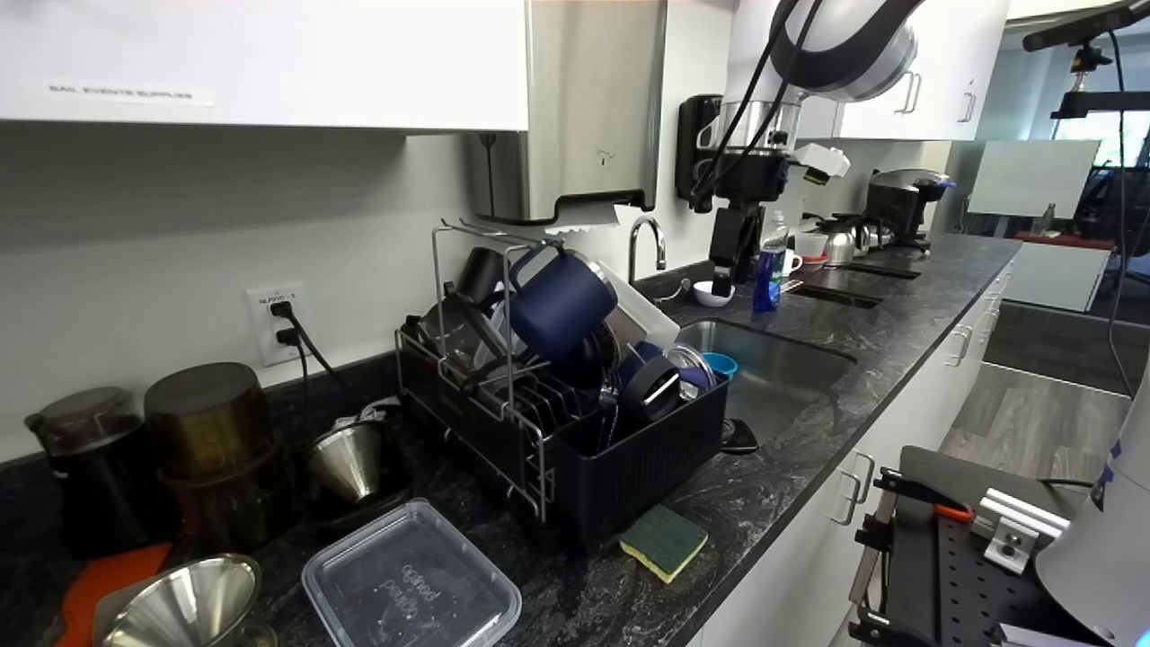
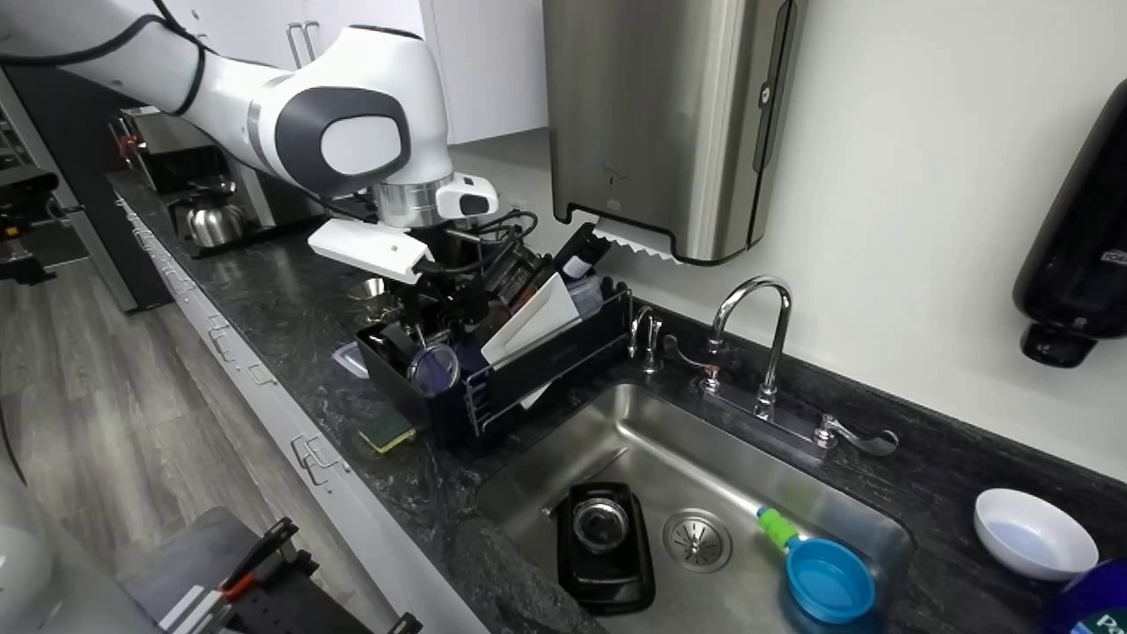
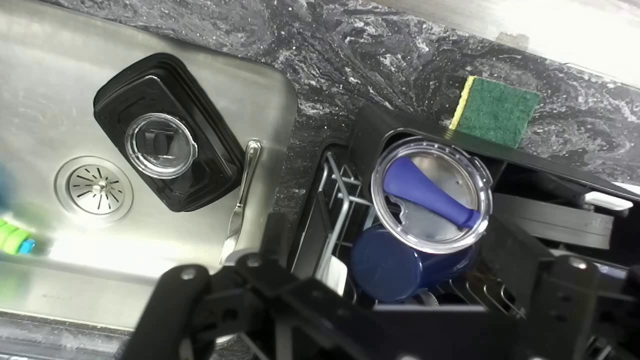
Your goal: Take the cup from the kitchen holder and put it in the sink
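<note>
Black rack (image 1: 638, 481) holding navy cup (image 1: 561, 307), steel sink (image 3: 45, 65) holding black container (image 3: 155, 95) topped by clear lid (image 3: 161, 145), pincer (image 1: 731, 277) spread apart

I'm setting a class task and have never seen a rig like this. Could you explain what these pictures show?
The machine is a single robot arm ending in a claw. Two pictures are taken from places outside the robot; the third is taken from its wrist, looking down. On the dark counter stands a crowded dish rack, with a blue mug on it and a sponge beside it. The sink holds a black container with a clear lid on top. The claw is open, apparently holding nothing.
</note>
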